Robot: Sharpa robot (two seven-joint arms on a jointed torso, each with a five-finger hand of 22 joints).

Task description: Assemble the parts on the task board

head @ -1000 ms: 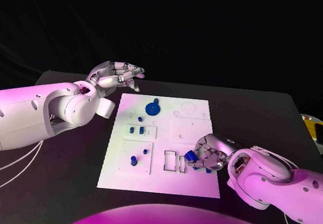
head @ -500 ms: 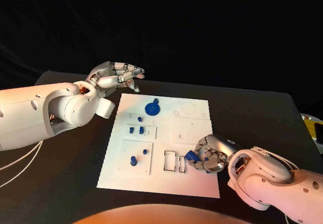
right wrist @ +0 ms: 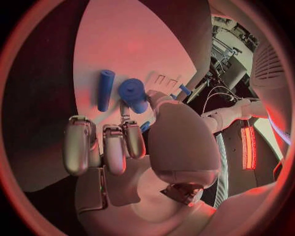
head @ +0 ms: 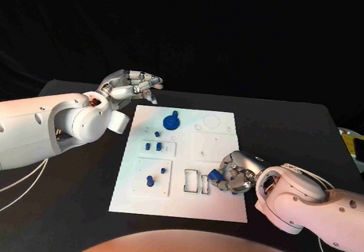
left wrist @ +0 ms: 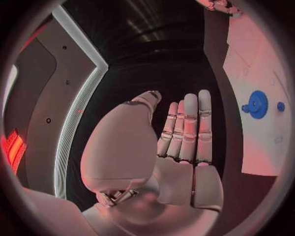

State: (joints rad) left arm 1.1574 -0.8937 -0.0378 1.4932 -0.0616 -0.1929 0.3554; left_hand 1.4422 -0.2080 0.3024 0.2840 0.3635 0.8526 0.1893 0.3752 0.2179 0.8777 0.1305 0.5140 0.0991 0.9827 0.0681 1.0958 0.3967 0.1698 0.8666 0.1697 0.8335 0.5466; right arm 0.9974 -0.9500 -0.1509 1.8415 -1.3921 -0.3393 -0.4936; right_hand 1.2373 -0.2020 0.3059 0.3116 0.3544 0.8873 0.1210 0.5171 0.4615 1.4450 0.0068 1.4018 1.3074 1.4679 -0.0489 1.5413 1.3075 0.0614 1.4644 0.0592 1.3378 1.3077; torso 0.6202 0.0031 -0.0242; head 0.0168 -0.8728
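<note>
Overhead, the right hand [head: 236, 174] pinches a small blue part [head: 214, 175] over the task board [head: 184, 162] near its right edge; its wrist view adds a blue cylinder [right wrist: 105, 90] lying free. Beyond the board's far-left corner, the left hand [head: 132, 86] hangs empty, fingers straight, close together.

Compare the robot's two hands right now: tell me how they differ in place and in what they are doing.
The left hand is raised off the far left corner of the white board, while the right hand is above the board's near right part. The left hand holds nothing, fingers straight side by side; the right hand's fingers curl around a small blue part. Both are silver hands on white arms.
</note>
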